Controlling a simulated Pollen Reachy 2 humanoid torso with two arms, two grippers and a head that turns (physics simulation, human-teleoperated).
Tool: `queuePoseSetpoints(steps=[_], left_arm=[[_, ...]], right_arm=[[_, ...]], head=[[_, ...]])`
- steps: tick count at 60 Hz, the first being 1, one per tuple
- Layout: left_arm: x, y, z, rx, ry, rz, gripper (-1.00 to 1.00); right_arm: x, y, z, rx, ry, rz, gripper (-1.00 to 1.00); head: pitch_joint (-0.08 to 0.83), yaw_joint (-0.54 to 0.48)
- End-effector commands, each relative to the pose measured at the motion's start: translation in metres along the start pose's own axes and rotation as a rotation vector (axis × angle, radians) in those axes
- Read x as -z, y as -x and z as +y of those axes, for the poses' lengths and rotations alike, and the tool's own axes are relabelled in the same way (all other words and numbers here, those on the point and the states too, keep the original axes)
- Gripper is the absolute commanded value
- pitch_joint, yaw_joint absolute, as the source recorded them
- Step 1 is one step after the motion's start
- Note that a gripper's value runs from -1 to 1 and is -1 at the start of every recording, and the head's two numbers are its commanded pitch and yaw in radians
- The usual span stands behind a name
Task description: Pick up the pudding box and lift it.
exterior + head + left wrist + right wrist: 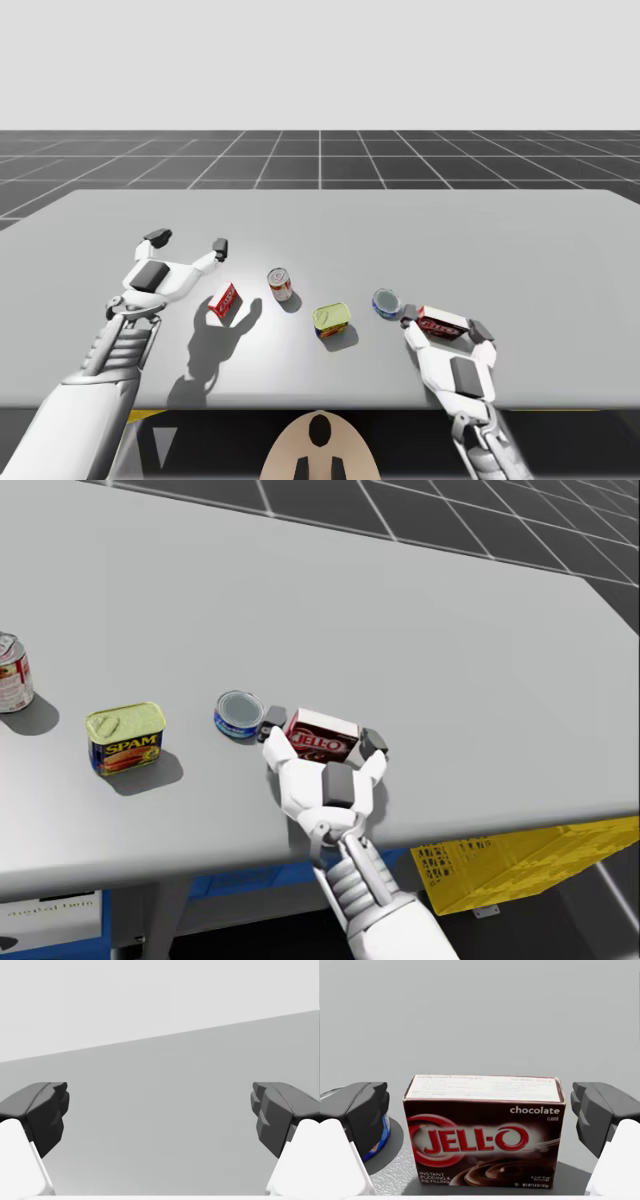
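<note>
Two fingers of our right gripper [445, 326] flank the pudding box [440, 324], lower right in the high view — apart, not touching it; our left gripper [189, 242] likewise gapes.

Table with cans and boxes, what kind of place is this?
Probably a computer-made robot test space, not a real room: a plain grey table, a dark grid floor stretching to blank sky, and a pudding box.

Row, left to right: small red carton [226, 300], red-and-white cylindrical can [280, 284], yellow rectangular tin [332, 320], flat blue round can [387, 302], brown cardboard pudding box [442, 325]. The box stands between the fingers of the right gripper [480, 1110].
</note>
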Motion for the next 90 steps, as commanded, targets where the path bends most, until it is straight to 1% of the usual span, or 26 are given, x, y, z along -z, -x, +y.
queuePoseSetpoints(steps=[1,7,12,13,14,15,16,26,30,36,37,39,44,51,55,62,75,90], left_arm=[[0.000,0.000,-0.001,0.002,0.003,0.001,-1.00],[0.000,0.000,-0.001,0.001,0.005,0.000,-1.00],[0.001,0.000,-0.001,0.002,0.008,-0.001,-1.00],[0.001,0.000,-0.001,0.002,0.008,-0.001,-1.00],[0.001,0.000,-0.001,0.003,0.008,-0.001,-1.00],[0.001,0.000,-0.001,0.003,0.009,-0.001,-1.00],[0.001,0.000,-0.001,0.003,0.010,-0.001,-1.00],[0.001,0.000,-0.001,0.004,0.011,-0.001,-1.00],[0.001,0.000,-0.001,0.005,0.011,-0.001,-1.00],[0.001,0.000,-0.002,0.006,0.013,-0.001,-1.00],[0.001,0.000,-0.002,0.007,0.013,0.000,-1.00],[0.001,0.000,-0.002,0.007,0.013,0.000,-1.00],[0.000,0.001,-0.003,0.009,0.012,0.001,-1.00],[-0.001,0.001,-0.004,0.010,0.012,0.002,-1.00],[-0.001,0.001,-0.004,0.009,0.012,0.002,-1.00],[-0.002,0.000,-0.004,0.008,0.011,0.000,-1.00],[-0.002,-0.001,-0.004,0.005,0.008,-0.002,-1.00],[-0.002,-0.003,-0.002,0.002,0.006,-0.007,-1.00]], right_arm=[[-0.001,0.006,0.015,0.060,0.022,0.040,-1.00],[0.003,0.010,0.015,0.062,0.014,0.064,-1.00],[0.003,0.012,0.015,0.053,-0.018,0.064,-1.00],[0.003,0.012,0.015,0.052,-0.017,0.062,-0.62],[0.003,0.013,0.015,0.050,-0.007,0.051,-0.32],[0.002,0.013,0.016,0.049,-0.005,0.049,0.83],[0.002,0.013,0.016,0.049,0.000,0.046,0.99],[0.001,0.014,0.015,0.052,0.005,0.046,1.00],[0.001,0.014,0.015,0.051,0.006,0.041,1.00],[0.000,0.015,0.015,0.051,0.005,0.041,1.00],[0.000,0.015,0.015,0.051,0.004,0.041,1.00],[-0.001,0.015,0.015,0.052,0.004,0.041,1.00],[-0.001,0.016,0.015,0.052,0.002,0.041,1.00],[-0.002,0.016,0.015,0.054,0.001,0.038,1.00],[-0.002,0.016,0.015,0.054,0.000,0.037,1.00],[-0.004,0.015,0.016,0.054,-0.004,0.033,1.00],[-0.011,-0.005,0.019,0.048,-0.026,0.002,1.00],[-0.013,-0.044,0.018,0.032,-0.043,-0.089,1.00]], head=[[0.723,-0.43],[0.719,-0.43],[0.719,-0.44],[0.719,-0.44],[0.719,-0.44],[0.719,-0.44],[0.719,-0.44],[0.710,-0.44],[0.691,-0.44],[0.634,-0.45],[0.610,-0.45],[0.603,-0.45],[0.521,-0.46],[0.446,-0.46],[0.417,-0.46],[0.393,-0.47],[0.366,-0.49],[0.340,-0.51]])
